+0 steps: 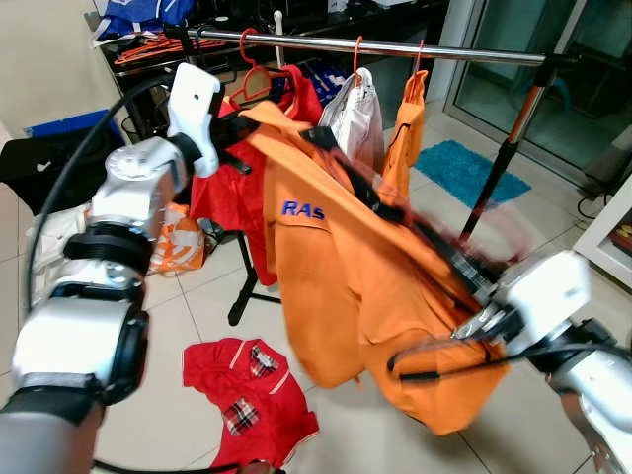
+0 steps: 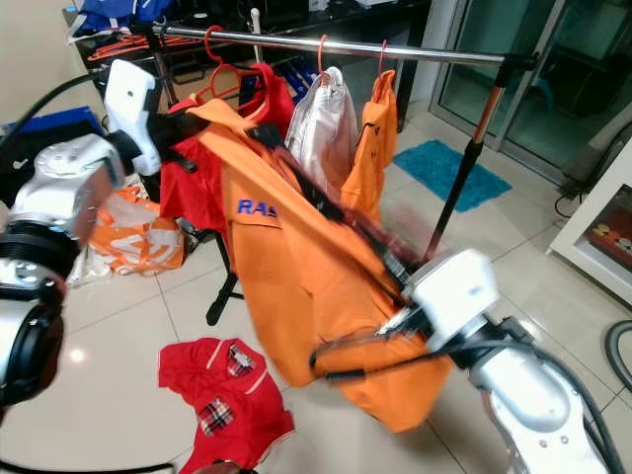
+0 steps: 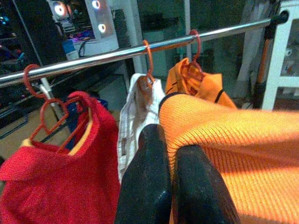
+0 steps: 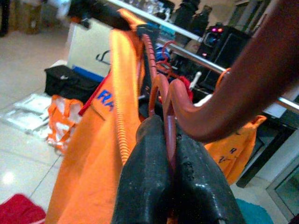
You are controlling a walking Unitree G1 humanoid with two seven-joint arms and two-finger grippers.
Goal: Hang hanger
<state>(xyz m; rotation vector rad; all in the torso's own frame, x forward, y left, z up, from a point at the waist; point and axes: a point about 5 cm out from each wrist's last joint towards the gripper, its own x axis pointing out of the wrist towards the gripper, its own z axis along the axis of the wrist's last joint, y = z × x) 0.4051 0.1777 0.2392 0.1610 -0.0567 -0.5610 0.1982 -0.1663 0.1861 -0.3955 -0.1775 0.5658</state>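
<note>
Both arms are holding a large orange polo shirt with blue lettering [image 1: 346, 267] stretched in the air in front of a chrome clothes rail [image 1: 395, 46].

The left gripper [image 3: 170, 158] is raised near the rail's left part, its two black fingers [image 3: 147, 186] pressing together on a fold of the orange fabric at the shirt's upper corner. Most of the fingers' length is cut off at the wrist picture's edge.

The right gripper [image 4: 170, 140] is lower and off to the right, its fingers clamping a thin red plastic hanger [image 4: 161, 88]. The hanger's hook is looming huge and blurred right beside the wrist lens; in the head views it is smeared into a reddish streak [image 1: 494, 237], and its body is mostly hidden inside the shirt. It is not touching the rail.

Hanging on the rail: a red shirt on a red hanger [image 3: 70, 154], a white garment [image 1: 357, 118], and a smaller orange shirt [image 1: 405, 138].

Lying on the pale tiled floor [image 1: 197, 296]: a red shirt with plaid trim [image 1: 247, 390], in front of the rail. A blue mat [image 1: 464, 168] is lying beyond the rail's orange-and-black stand leg [image 1: 509, 158].
</note>
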